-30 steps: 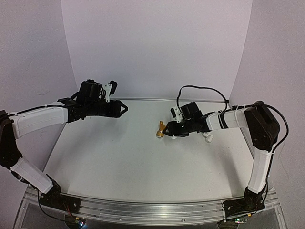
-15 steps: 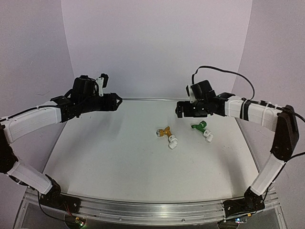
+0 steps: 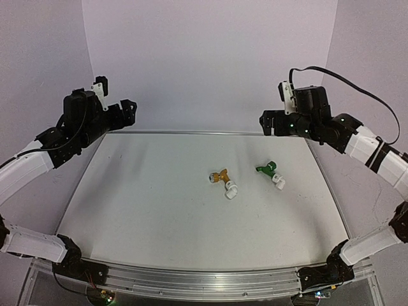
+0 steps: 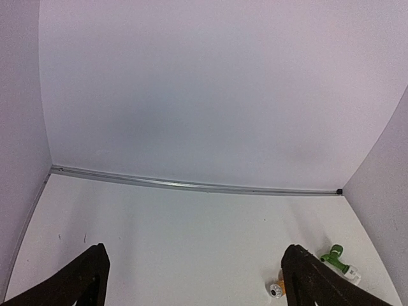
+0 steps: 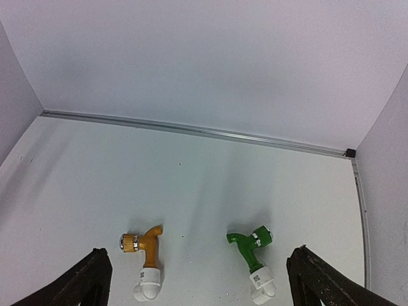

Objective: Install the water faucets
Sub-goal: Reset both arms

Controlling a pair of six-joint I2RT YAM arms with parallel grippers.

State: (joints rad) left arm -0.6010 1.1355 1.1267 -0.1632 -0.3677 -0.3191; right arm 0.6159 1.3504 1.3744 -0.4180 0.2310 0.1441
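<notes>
we find both faucets lying on the table [image 3: 140, 210], ahead of and below the right gripper [image 3: 268, 123]: the left-hand faucet [image 5: 150, 243] toward its left side, the right-hand faucet [image 5: 246, 245] toward its right, side by side and apart. each carries a fitting [image 5: 148, 283] on the end nearer that gripper. from the left gripper [image 3: 126, 109] we place both faucets low and off to its right, well apart from it, with the back wall [image 3: 204, 64] beyond the table ahead of it.
</notes>
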